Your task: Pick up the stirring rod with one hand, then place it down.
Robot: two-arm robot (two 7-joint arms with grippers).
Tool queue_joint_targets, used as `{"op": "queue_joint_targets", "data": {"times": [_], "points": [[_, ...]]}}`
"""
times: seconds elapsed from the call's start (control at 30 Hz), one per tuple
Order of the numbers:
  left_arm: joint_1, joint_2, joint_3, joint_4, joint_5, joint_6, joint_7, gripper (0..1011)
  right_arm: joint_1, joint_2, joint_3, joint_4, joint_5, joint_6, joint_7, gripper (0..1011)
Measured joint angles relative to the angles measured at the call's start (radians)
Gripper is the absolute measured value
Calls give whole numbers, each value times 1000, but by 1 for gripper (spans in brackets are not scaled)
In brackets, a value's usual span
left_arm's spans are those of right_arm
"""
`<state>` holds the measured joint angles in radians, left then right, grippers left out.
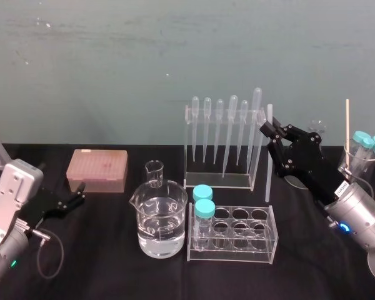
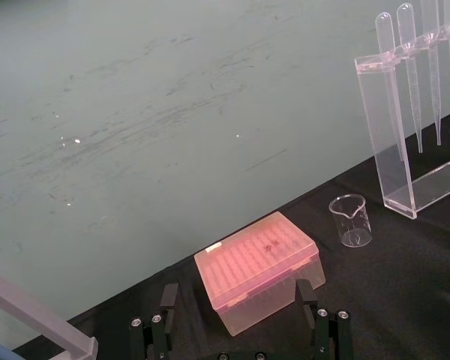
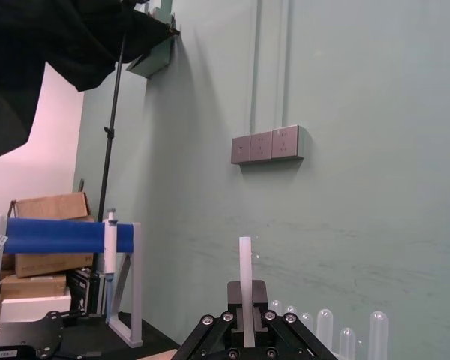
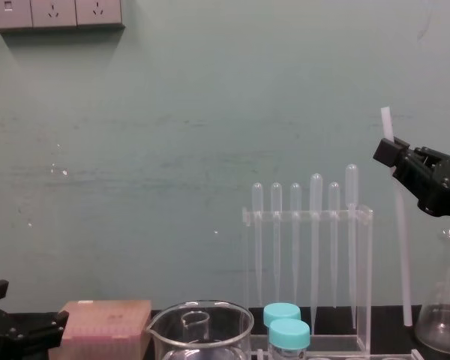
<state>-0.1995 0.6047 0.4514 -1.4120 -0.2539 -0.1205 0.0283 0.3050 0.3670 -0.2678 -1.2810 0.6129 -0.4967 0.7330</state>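
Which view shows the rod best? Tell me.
The chest view: the rod shows nearly full length, side-on, held near its top by the right gripper. The head view shows it foreshortened beside the rack; the right wrist view, its top end between the fingers. The left gripper sits parked.

**Soft overhead light, few hard shadows**

Even, diffuse room light is falling from above in all 4 views. The wall sockets (image 4: 55, 13) are casting a short shadow beneath themselves. Small glints are shining on the beaker (image 1: 162, 206) and its water. The black table (image 1: 100, 262) is swallowing nearly every shadow. The stirring rod (image 1: 268, 169) is glowing pale, while the right gripper (image 1: 269, 131) clamped on it is reading dark and flat. A black cloth (image 3: 52, 45) is hanging underexposed in the right wrist view.
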Motion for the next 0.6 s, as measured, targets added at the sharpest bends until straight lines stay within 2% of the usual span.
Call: {"op": "queue_joint_targets", "data": {"times": [0.6], "points": [[0, 0, 0, 0, 0, 0, 0, 1000, 0, 0, 0, 0, 0, 0, 0, 66]]}}
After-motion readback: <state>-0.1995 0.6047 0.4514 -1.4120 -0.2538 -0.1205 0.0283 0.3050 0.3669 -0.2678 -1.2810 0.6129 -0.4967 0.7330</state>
